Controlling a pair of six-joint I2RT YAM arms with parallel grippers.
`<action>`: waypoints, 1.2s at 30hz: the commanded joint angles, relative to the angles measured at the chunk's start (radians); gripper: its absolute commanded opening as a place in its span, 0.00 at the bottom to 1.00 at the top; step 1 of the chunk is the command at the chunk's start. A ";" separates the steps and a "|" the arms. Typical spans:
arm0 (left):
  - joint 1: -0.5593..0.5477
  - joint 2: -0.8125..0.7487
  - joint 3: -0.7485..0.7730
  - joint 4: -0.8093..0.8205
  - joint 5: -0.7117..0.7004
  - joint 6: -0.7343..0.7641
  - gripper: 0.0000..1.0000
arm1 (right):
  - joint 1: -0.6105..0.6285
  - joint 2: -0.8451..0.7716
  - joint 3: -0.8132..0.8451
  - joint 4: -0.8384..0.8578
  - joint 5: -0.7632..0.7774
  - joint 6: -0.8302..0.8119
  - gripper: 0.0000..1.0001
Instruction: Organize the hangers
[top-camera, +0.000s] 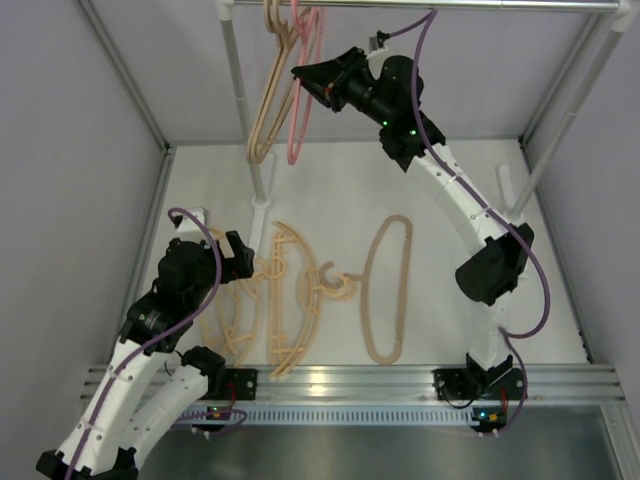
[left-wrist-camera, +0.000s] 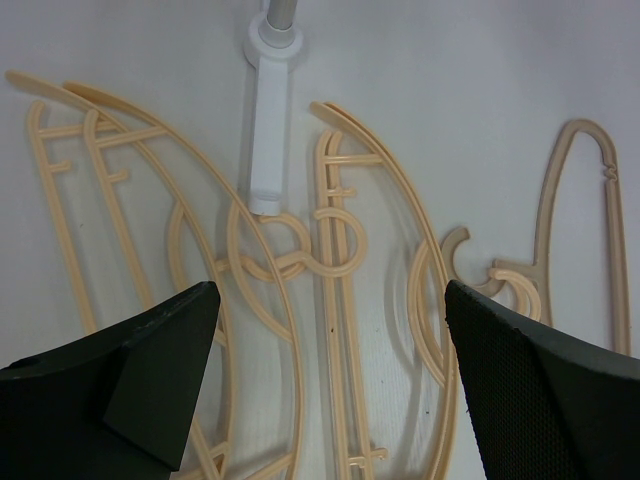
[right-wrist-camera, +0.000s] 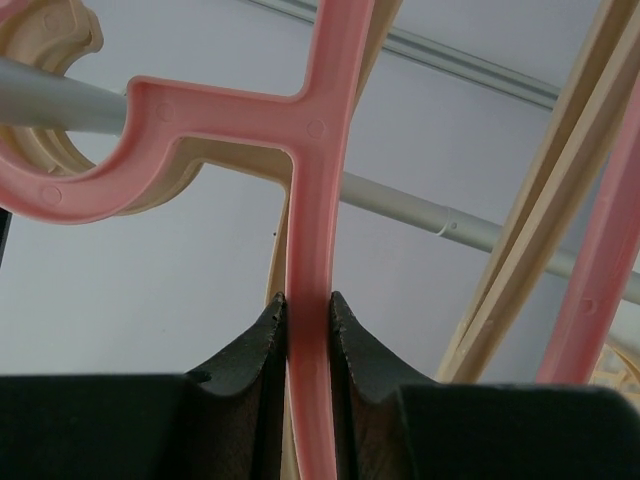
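Observation:
A pink hanger (top-camera: 303, 95) hangs from the metal rail (top-camera: 430, 5) beside a beige hanger (top-camera: 268, 95). My right gripper (top-camera: 303, 78) is shut on the pink hanger's shoulder, its hook (right-wrist-camera: 90, 180) over the rail (right-wrist-camera: 60, 100). Several peach-tan hangers with crossbars (top-camera: 285, 300) lie on the table, and a plain beige hanger (top-camera: 388, 290) lies to their right. My left gripper (top-camera: 243, 262) is open above the crossbar hangers (left-wrist-camera: 340, 330), touching none.
Two white upright poles (top-camera: 238, 100) carry the rail; the left one stands on a white foot (left-wrist-camera: 268, 130) among the lying hangers. Grey walls enclose the table on three sides. An aluminium rail (top-camera: 350, 380) runs along the near edge.

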 joint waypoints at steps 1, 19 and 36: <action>-0.002 -0.015 -0.005 0.014 -0.011 -0.006 0.98 | 0.019 0.020 0.047 0.052 0.034 0.021 0.00; -0.010 -0.019 -0.006 0.014 -0.018 -0.007 0.98 | 0.047 0.063 0.106 0.044 0.049 0.027 0.00; -0.015 -0.014 -0.006 0.014 -0.019 -0.007 0.98 | 0.074 -0.142 -0.109 0.024 0.156 -0.146 0.34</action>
